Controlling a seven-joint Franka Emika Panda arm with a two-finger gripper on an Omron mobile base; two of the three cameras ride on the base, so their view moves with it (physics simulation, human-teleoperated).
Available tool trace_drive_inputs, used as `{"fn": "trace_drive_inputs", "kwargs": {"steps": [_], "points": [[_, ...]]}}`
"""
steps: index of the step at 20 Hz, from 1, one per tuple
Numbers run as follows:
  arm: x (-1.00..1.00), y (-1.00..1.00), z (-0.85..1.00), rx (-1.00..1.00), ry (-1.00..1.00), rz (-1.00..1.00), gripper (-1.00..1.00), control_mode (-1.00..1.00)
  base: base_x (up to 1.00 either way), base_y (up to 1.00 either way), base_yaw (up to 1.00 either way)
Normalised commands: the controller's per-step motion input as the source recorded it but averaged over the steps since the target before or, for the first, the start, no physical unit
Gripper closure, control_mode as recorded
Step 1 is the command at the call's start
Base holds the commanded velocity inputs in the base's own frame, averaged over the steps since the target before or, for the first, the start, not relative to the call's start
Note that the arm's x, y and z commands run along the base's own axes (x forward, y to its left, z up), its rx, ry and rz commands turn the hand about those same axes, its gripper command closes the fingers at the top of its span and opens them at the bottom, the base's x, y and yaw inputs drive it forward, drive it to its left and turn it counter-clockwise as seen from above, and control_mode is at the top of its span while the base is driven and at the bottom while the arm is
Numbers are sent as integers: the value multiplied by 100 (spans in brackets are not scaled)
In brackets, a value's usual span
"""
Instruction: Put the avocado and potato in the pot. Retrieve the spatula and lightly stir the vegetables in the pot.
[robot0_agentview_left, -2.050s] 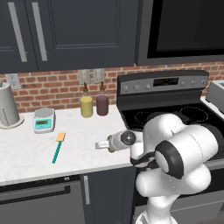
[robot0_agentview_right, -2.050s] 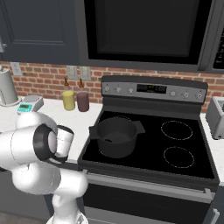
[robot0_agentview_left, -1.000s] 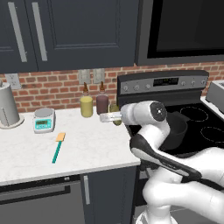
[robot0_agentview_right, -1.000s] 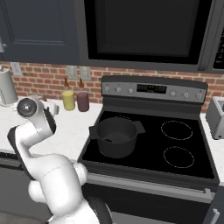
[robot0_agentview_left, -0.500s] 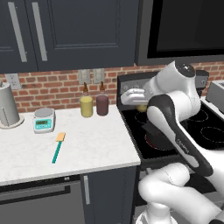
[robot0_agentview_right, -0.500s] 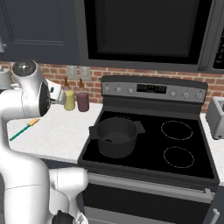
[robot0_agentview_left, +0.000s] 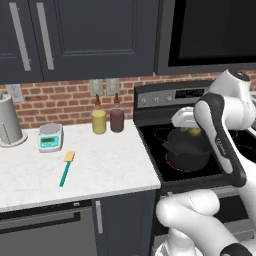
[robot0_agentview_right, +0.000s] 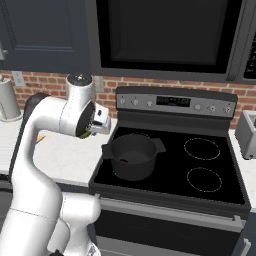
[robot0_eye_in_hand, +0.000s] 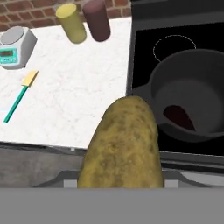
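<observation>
My gripper (robot0_agentview_left: 189, 127) is shut on the olive-brown potato (robot0_eye_in_hand: 120, 146), which looms large at the bottom of the hand view between the fingertips. It hangs just left of the dark pot (robot0_eye_in_hand: 188, 98) on the stove's front left burner, above rim height. The pot (robot0_agentview_left: 191, 150) sits below the hand in the left base view. The avocado (robot0_eye_in_hand: 179, 117), a dark purplish lump, lies on the pot's floor. The teal-handled spatula (robot0_agentview_left: 65, 168) lies on the white counter, tan blade pointing toward the wall, and also shows as the spatula (robot0_eye_in_hand: 19, 97) in the hand view.
A yellow jar (robot0_agentview_left: 99, 121) and a dark red jar (robot0_agentview_left: 117, 120) stand by the brick wall. A small kitchen scale (robot0_agentview_left: 50, 137) and a grey canister (robot0_agentview_left: 9, 121) sit further left. A toaster (robot0_agentview_right: 247, 133) stands right of the stove. Two right burners (robot0_agentview_right: 202, 164) are bare.
The arm has swung from over the counter to the right, carrying the potato up beside the pot. The spatula and pot have not moved.
</observation>
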Motion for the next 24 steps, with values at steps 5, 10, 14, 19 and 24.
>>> {"fn": "trace_drive_inputs", "kwargs": {"steps": [5, 10, 14, 19, 24], "points": [[53, -81, -53, -5, 17, 0, 100, -100, 0, 0, 0], [70, -45, -31, -6, 21, 7, 100, -100, 0, 0, 0], [41, -40, -41, -8, 12, 21, 100, -100, 0, 0, 0], [42, -27, -50, -11, 3, 22, 100, -100, 0, 0, 0], [46, -18, -50, -12, 0, 23, 100, -100, 0, 0, 0]]}}
